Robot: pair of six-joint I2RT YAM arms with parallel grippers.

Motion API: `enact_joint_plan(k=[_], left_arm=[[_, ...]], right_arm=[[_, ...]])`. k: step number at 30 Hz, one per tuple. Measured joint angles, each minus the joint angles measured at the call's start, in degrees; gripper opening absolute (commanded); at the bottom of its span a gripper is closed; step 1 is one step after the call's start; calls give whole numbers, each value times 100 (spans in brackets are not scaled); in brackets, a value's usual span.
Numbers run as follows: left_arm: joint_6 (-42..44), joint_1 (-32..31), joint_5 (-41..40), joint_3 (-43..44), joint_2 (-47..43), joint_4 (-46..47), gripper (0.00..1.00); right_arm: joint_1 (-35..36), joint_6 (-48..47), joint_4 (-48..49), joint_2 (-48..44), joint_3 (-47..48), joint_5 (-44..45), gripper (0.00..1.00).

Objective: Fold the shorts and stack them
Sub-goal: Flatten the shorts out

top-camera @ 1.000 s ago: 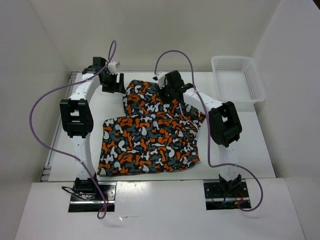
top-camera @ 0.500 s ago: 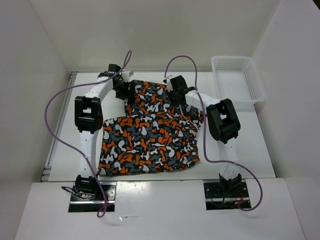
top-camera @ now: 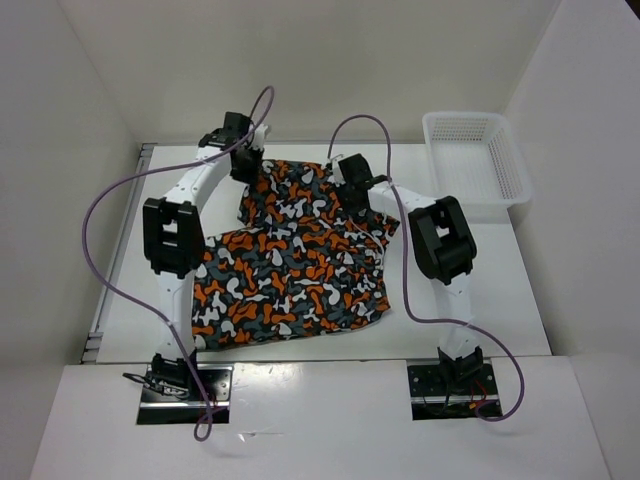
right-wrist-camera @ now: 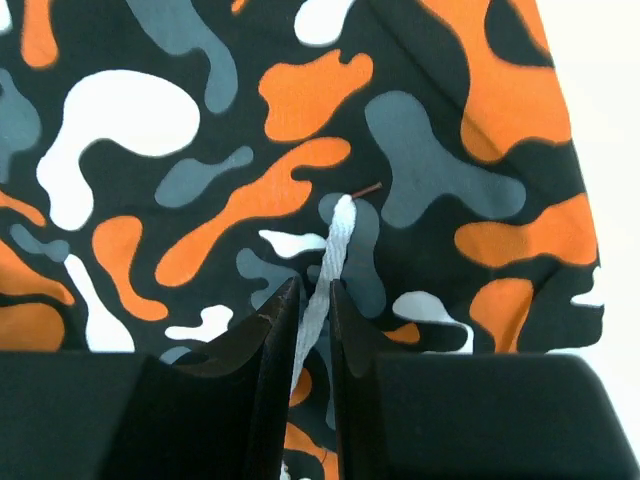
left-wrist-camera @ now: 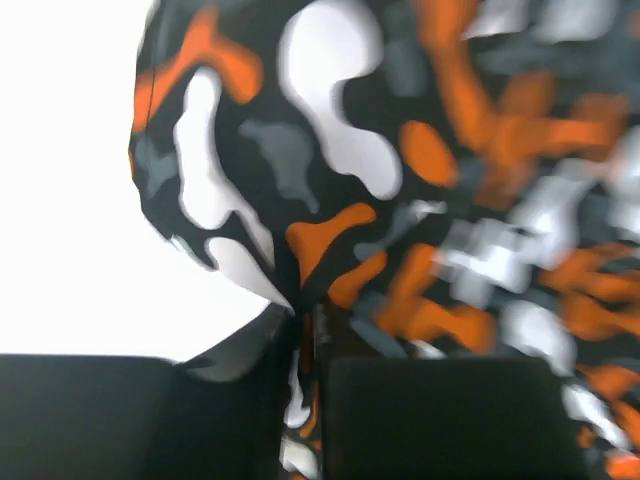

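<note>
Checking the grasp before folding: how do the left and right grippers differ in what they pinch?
The left gripper pinches the shorts at an outer edge, bare table beside it; the right gripper bites further in, over cloth. The right gripper has a white cord in its grip; the left gripper shows only printed cloth. Both are shut on the shorts' far end.

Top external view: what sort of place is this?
Likely a robot lab test booth: plain white walls box in a white table, and two white-and-black robot arms are bolted at its near edge, trailing purple cables.
</note>
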Motion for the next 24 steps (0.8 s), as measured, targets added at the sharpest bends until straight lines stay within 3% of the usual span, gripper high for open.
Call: enact_joint_plan(k=[1, 2, 3, 5, 8, 11, 17, 24], left_arm=[[-7, -142, -136, -42, -221, 28, 30], [-7, -348, -205, -63, -431, 13, 46], [-4, -557, -221, -66, -584, -4, 46], [-9, -1121, 96, -94, -811, -50, 61], [7, -1775, 702, -380, -885, -173, 70], [-133, -1805, 1084, -632, -868, -258, 75], [-118, -1104, 1211, -839, -863, -962, 76], [-116, 13, 1078, 96, -787, -597, 72]], right_arm=[[9, -17, -2, 33, 31, 0, 23], [22, -24, -2, 68, 61, -2, 23], [42, -39, -2, 96, 83, -4, 23], [94, -57, -2, 129, 127, -2, 25], [181, -81, 0, 131, 144, 17, 27], [216, -111, 17, 127, 109, 153, 29], [153, -181, -9, -127, -4, 496, 30], [-188, -278, 4, -693, -267, 833, 34]])
